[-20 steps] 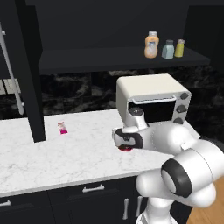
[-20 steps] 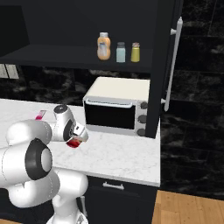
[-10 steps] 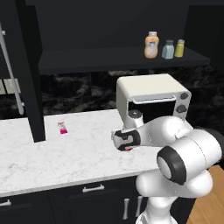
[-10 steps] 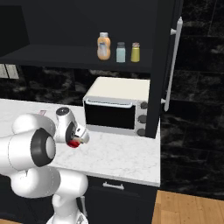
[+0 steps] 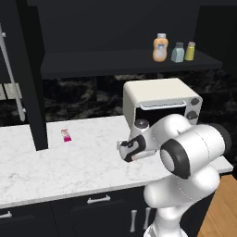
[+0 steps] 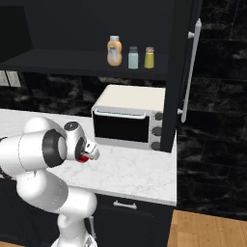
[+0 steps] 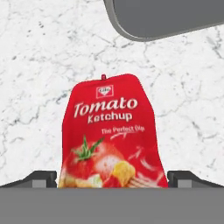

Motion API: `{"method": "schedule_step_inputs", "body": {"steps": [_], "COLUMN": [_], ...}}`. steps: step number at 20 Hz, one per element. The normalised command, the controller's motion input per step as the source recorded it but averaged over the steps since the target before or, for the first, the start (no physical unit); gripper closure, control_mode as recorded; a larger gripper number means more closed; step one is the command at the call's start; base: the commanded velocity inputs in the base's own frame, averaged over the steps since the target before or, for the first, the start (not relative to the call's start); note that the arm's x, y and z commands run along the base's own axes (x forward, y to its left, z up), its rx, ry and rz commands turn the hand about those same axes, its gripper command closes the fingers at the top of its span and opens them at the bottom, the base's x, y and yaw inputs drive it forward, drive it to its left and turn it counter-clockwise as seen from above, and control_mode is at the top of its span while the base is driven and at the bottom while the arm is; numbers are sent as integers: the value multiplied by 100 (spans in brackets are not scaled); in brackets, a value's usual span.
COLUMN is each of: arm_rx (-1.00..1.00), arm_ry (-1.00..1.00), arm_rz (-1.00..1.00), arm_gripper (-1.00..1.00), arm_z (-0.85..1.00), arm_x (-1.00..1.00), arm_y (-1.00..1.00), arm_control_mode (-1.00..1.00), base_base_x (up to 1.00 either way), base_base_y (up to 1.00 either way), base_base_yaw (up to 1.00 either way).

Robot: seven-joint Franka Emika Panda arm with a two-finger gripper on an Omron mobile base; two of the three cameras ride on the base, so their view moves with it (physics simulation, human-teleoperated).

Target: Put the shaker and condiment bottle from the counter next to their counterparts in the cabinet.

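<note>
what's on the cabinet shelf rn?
On the shelf: the orange bottle, the grey-blue shaker and the yellow-green shaker, in a row. The ketchup bottle is still on the counter, between the open tool's fingers.

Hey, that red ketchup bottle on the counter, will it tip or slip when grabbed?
The ketchup bottle is lying flat, so probably stable. Its glossy printed skin may be slippery. It lies between the open gripper fingertips, so a centred squeeze likely holds.

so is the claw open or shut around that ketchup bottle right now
Open: the claw has its tips spread wide on either side of the ketchup bottle, not pressing it.
</note>
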Motion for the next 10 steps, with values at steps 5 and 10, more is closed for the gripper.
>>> {"method": "schedule_step_inputs", "body": {"steps": [5, 10], "arm_rx": [0, 0], "arm_ry": [0, 0], "arm_rz": [0, 0], "arm_gripper": [-100, 100], "arm_z": [-17, -21], "arm_x": [12, 2], "arm_y": [1, 2], "arm_control_mode": [-100, -100], "base_base_x": [0, 0], "base_base_y": [0, 0], "base_base_yaw": [0, 0]}}
